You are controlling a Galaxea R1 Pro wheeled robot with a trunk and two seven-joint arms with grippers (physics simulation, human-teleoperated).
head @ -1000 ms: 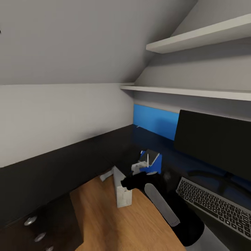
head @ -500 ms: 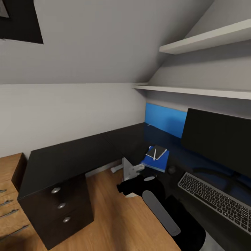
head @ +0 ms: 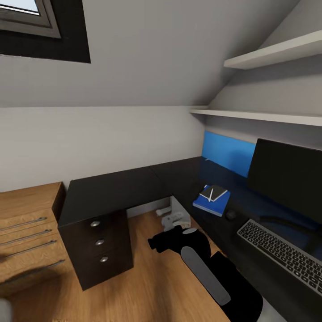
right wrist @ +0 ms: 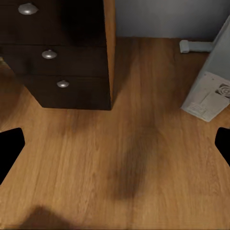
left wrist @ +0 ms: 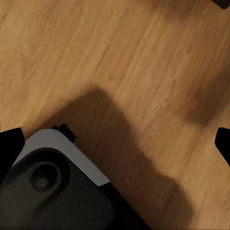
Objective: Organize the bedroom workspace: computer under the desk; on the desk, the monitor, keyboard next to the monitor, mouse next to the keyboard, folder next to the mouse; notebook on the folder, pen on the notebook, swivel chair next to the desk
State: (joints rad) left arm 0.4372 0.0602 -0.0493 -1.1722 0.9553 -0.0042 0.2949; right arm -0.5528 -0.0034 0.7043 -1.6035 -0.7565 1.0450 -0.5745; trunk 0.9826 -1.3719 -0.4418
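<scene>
The folder (head: 212,201), carrying notebook (head: 214,192) and pen (head: 210,194), lies on the worktop (head: 116,191) far right, left of the keyboard (head: 283,256). Both arms' fingers are spread, empty, over the floor (right wrist: 115,158).

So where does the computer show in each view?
Head view: the computer stands on the floor under the desk, lower middle, partly behind the arm.
Right wrist view: the computer is at the right edge, label facing the camera.
Left wrist view: it looks at wood floor.
Shared landmark: the black drawers with round knobs.
</scene>
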